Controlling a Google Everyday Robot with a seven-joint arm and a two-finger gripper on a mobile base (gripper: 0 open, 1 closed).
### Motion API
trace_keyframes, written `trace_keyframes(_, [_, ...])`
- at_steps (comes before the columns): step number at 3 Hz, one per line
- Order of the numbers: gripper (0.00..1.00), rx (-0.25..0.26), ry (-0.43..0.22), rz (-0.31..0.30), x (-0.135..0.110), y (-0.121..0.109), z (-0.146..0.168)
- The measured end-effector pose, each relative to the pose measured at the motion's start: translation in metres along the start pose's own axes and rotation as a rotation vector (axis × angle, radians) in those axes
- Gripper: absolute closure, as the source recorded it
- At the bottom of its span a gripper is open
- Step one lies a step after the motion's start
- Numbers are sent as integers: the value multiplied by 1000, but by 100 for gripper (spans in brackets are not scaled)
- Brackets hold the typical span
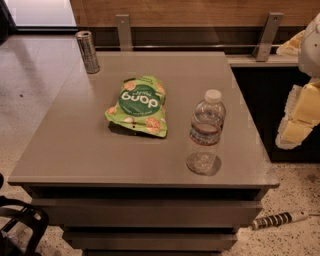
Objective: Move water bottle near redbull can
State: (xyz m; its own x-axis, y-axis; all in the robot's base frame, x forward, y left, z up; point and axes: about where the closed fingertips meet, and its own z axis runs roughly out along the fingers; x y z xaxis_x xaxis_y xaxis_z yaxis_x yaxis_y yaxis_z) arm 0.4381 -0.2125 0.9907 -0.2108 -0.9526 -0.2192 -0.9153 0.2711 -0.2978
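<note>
As gripper (20, 227) sits at right, water bottle (206, 132) upright.

Green snack bag (138, 105) lay flat mid grey table (75, 145), label upside down. Two metal brackets (123, 31) stood behind the table. Striped rod (280, 219) lay on speckled floor (300, 197) at right. Gripper (20, 225) sat at right edge, above tabletop height.

A break area in what looks like an office or commercial building: a low grey table (75, 145) with stepped tiers stands on speckled terrazzo floor (300, 195) before a wood-panelled wall (200, 10) fitted with a metal rail (190, 47) on angled brackets (123, 31). Refreshments sit on the tabletop: a green snack bag (139, 105), a can (88, 51) and a bottle (205, 132). The robot's gripper (296, 125) hangs at the right edge, off the table.
</note>
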Motion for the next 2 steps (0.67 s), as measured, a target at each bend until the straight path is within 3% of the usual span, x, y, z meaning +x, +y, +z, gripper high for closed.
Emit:
trace_keyframes(1, [0, 0, 0, 0, 0, 0, 0])
trace_keyframes(2, [0, -33, -80, -12, 1, 1, 5])
